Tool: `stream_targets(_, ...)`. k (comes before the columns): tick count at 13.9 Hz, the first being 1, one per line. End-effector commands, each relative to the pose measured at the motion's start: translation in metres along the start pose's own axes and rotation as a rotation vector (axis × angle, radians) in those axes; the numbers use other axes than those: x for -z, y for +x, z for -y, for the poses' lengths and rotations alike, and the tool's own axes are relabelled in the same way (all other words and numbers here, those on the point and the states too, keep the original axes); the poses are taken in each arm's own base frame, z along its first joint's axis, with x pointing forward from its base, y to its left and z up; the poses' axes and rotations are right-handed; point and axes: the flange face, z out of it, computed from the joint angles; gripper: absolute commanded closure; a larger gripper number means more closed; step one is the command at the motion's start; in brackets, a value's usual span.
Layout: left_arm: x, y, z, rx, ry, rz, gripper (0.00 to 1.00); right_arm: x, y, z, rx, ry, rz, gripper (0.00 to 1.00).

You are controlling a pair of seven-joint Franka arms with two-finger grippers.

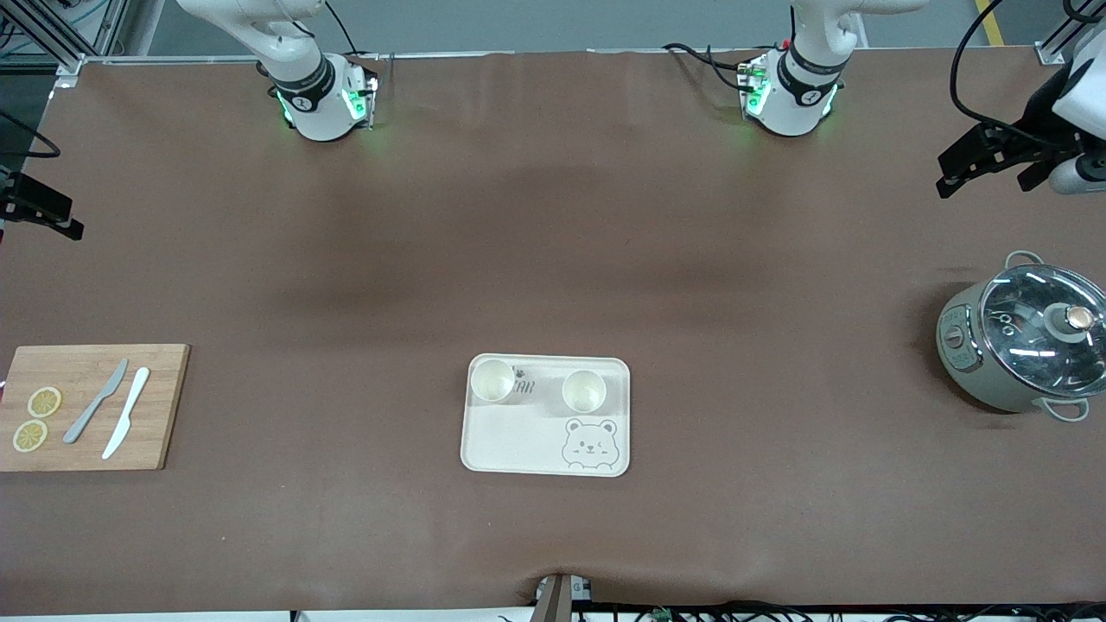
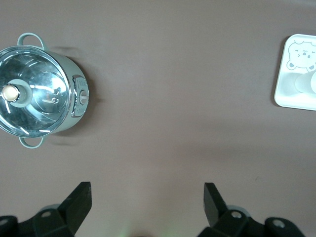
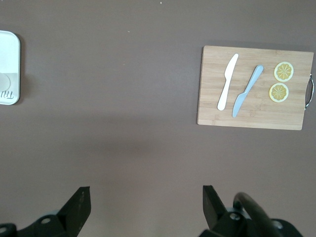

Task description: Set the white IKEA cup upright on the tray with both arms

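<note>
The tray point(image 1: 546, 416) lies mid-table, nearest the front camera; two white cups point(image 1: 493, 381) point(image 1: 583, 390) stand upright on it, apart, along its edge nearer the bases; the board point(image 1: 86, 408) with two knives point(image 1: 97, 400) and lemon slices point(image 1: 37, 418) lies toward the right arm's end, the pot point(image 1: 1020, 341) toward the left arm's end; the left gripper point(image 2: 147, 205) hangs spread and empty above bare table near the pot, the right gripper point(image 3: 146, 205) likewise near the board.

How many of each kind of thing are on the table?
Cups: 2
Tray: 1
Cutting board: 1
Knives: 2
Lemon slices: 2
Lidded pot: 1
Total: 9
</note>
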Motion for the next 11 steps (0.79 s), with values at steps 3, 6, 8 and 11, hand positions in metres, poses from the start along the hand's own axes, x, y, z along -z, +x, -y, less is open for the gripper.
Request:
stream_targets(3,-0.010,0.009,0.000,-0.006,-0.010,0.005,0.00,0.014,-0.009,0.020,0.050,0.000,0.018,0.00)
stream_targets(6,-0.008,0.013,-0.003,-0.011,-0.012,-0.008,0.00,0.012,-0.012,0.015,0.030,0.049,0.023,0.00)
stream_targets(8,-0.008,0.020,-0.010,-0.021,-0.013,-0.011,0.00,0.013,-0.012,0.015,0.030,0.050,0.028,0.00)
stream_targets(11,-0.002,0.023,-0.018,-0.018,-0.016,-0.026,0.00,0.015,-0.015,0.013,0.029,0.037,0.029,0.00)
